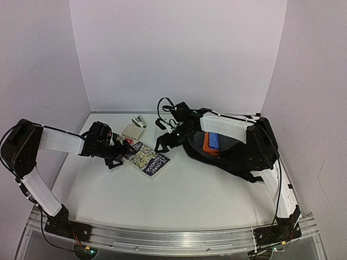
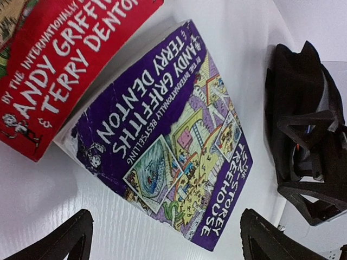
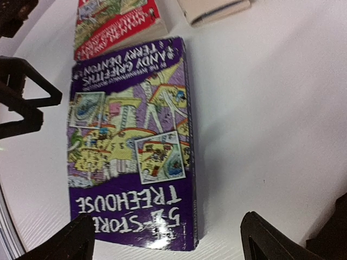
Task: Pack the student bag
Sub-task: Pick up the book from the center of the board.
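The student bag (image 1: 238, 154) lies black and open at the right, with an orange and a blue item (image 1: 212, 143) inside. A purple Treehouse book (image 1: 147, 158) lies flat at the table's middle, beside a red book (image 2: 59, 65). My left gripper (image 1: 119, 154) hovers open at the purple book's left end, nothing between its fingers (image 2: 65, 241). My right gripper (image 1: 165, 142) hovers open over the purple book's (image 3: 130, 146) right end, between book and bag. The wrist views show the purple book (image 2: 168, 141) under each pair of jaws, which stand wide apart.
A beige book (image 1: 132, 131) and a stapler (image 1: 140, 121) lie behind the books. A black cable (image 1: 164, 105) hangs from my right gripper's wrist. White walls close the back and both sides. The right arm reaches over the bag.
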You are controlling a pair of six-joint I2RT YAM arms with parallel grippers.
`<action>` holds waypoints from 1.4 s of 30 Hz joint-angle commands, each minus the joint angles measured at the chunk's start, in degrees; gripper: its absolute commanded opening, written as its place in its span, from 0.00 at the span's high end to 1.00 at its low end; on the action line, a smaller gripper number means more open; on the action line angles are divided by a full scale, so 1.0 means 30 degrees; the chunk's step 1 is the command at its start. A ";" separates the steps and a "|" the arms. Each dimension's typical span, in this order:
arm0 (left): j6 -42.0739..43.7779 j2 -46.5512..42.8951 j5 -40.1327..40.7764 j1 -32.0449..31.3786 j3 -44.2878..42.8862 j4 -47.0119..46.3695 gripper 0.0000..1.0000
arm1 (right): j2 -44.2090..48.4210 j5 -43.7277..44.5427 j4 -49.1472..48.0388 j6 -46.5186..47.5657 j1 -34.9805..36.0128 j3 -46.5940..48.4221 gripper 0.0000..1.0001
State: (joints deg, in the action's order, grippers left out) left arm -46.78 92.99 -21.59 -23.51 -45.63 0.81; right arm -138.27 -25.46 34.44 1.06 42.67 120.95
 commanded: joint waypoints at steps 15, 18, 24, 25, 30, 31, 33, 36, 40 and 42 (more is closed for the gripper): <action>-0.1266 0.3888 -0.2697 -0.0631 -0.2528 -0.3953 0.19 | 0.0380 -0.5152 -0.0407 -0.0759 0.1562 -0.3826 0.24; -0.1618 0.3610 -0.3294 -0.0944 -0.2205 -0.5113 0.31 | 0.0882 -0.5704 -0.1015 -0.1506 0.1746 -0.4696 0.31; -0.1397 0.2623 -0.3797 -0.2140 -0.1994 -0.6636 0.55 | 0.0948 -0.5451 -0.1657 -0.1906 0.1843 -0.5291 0.34; -0.1316 0.2490 -0.3817 -0.2285 -0.2045 -0.6677 0.59 | 0.0870 -0.5397 -0.1674 -0.1919 0.1846 -0.5279 0.34; -0.1318 0.2265 -0.3729 -0.2386 -0.1895 -0.6578 0.67 | 0.1001 -0.5224 -0.1728 -0.1942 0.1853 -0.5395 0.34; -0.1270 0.2411 -0.3588 -0.2387 -0.1940 -0.6275 0.65 | 0.1080 -0.5187 -0.1734 -0.1927 0.1858 -0.5430 0.34; -0.1177 0.2676 -0.3203 -0.2371 -0.2000 -0.5499 0.60 | 0.1281 -0.5121 -0.1724 -0.1890 0.1853 -0.5506 0.34; -0.0895 0.2785 -0.2487 -0.2226 -0.2084 -0.4240 0.70 | 0.1839 -0.4964 -0.1708 -0.1773 0.1810 -0.5728 0.32; 0.0232 0.1961 -0.2135 -0.1937 -0.2210 -0.2678 0.83 | 0.3259 -0.4788 -0.1669 -0.1363 0.1454 -0.6656 0.21; 0.1248 0.1303 -0.1827 -0.1759 -0.2402 -0.1682 0.91 | 0.4149 -0.4850 -0.1609 -0.1251 0.1075 -0.7197 0.15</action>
State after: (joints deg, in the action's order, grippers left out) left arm -48.53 102.05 -27.75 -29.43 -51.29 -10.58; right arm -133.37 -41.25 30.56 -4.06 47.51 101.82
